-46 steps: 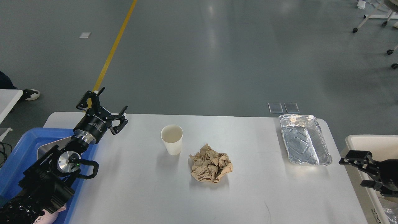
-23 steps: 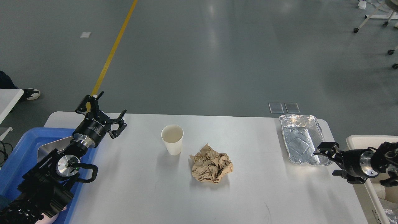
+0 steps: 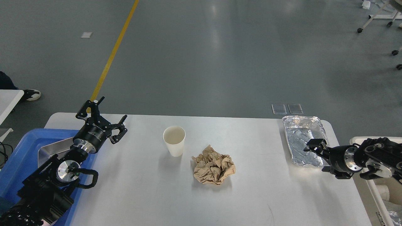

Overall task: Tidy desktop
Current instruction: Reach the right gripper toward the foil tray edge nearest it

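Presently, on desk (image 3: 141,188): foil tray (image 3: 301,141), light, flimsy, dent-prone, under right claw (image 3: 317,157), jaws apart; best taken by rim. Cup (image 3: 174,140), crumpled paper (image 3: 213,169), between claws. Left claw (image 3: 105,114) spread, empty.

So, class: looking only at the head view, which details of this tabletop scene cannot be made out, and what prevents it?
- Foil tray's near right corner: hidden by the right arm.
- Blue tray: contents largely covered by the left arm; its left gripper is clearly open.
- White bin: cut off by the right and bottom edges.
- Paper cup: its bottom is not visible.
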